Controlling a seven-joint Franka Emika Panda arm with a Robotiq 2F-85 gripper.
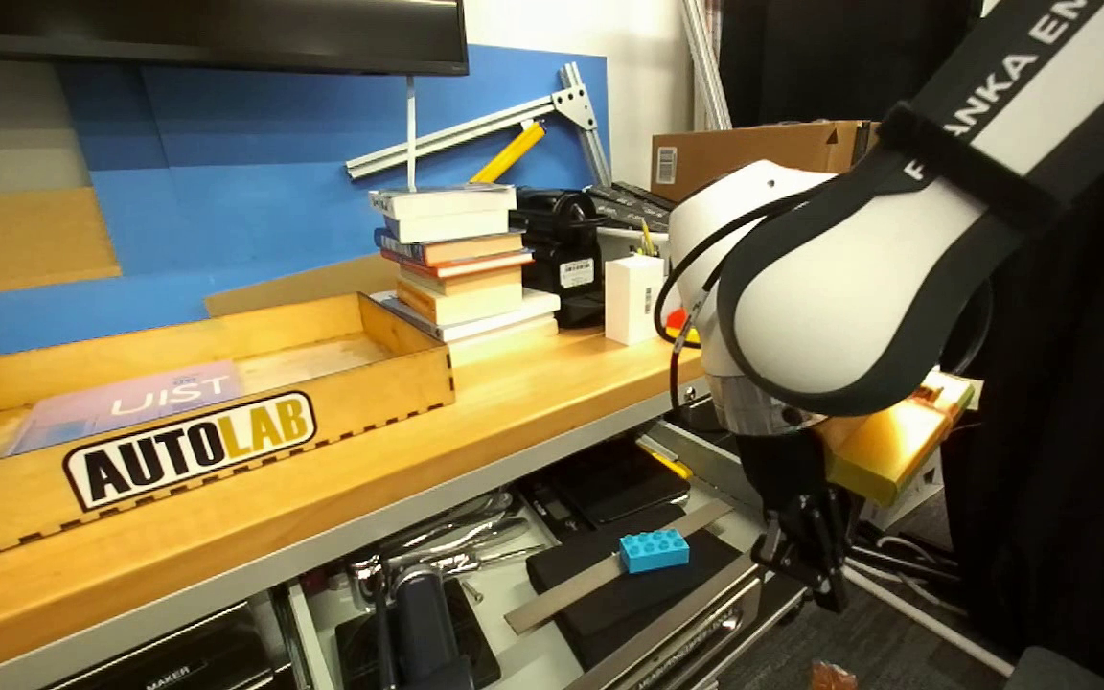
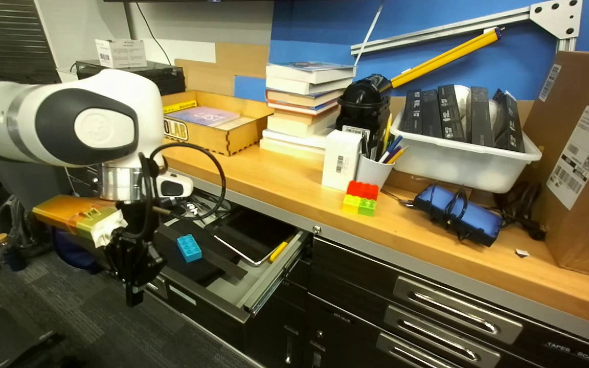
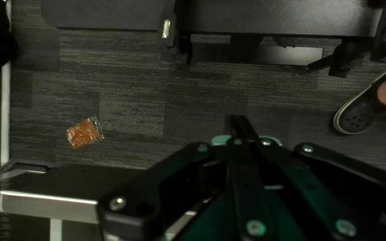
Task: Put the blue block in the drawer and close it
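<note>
The blue block lies inside the open drawer, on a dark flat item and a metal strip. The block and the pulled-out drawer show in both exterior views. My gripper points down just outside the drawer's front, on the room side, and is apart from the block. It also shows in an exterior view. In the wrist view its fingertips are together with nothing between them, over the floor. The drawer's front edge is at lower left there; the block is out of view.
The benchtop sits above the drawer. It bears a wooden box, stacked books and red-yellow toy bricks. Deeper dark drawers stand beside. A person's shoe and an orange packet are on the floor.
</note>
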